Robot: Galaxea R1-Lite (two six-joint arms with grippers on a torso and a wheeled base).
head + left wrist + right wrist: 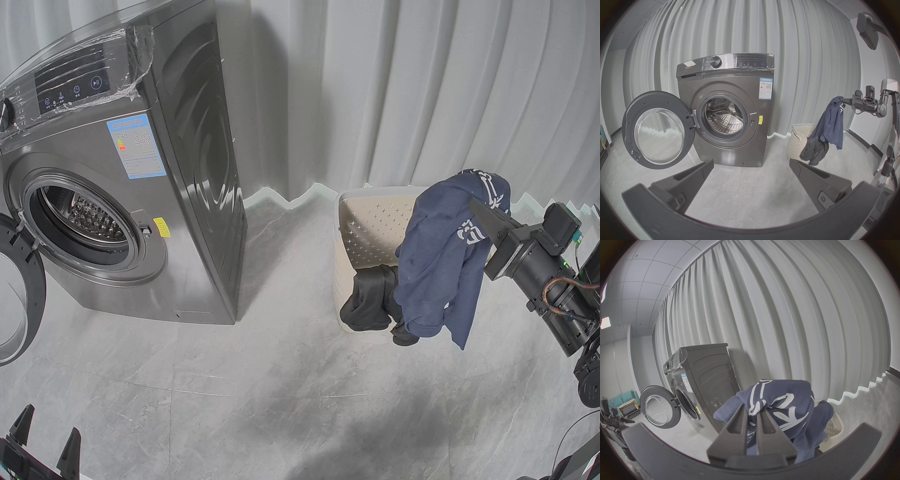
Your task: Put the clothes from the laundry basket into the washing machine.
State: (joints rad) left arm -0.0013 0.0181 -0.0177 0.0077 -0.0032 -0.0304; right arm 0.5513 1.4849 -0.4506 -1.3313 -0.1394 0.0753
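Note:
My right gripper (pixel 480 209) is shut on a navy blue garment with white print (pixel 440 262), holding it in the air above the cream laundry basket (pixel 369 234). The garment (pixel 784 405) drapes over the shut fingers (pixel 737 430). A black garment (pixel 372 300) hangs over the basket's front rim. The grey washing machine (pixel 125 175) stands at the left with its round door (pixel 19 294) swung open and the drum (pixel 725 120) showing. My left gripper (pixel 750 175) stands open and empty, well above the floor, facing the machine. It also appears as the left gripper (pixel 44 437) at the head view's bottom left corner.
Pale curtains (pixel 406 87) run along the back behind the machine and basket. Bare grey floor (pixel 269 387) stretches between the machine and the basket. The open door juts out toward the left side.

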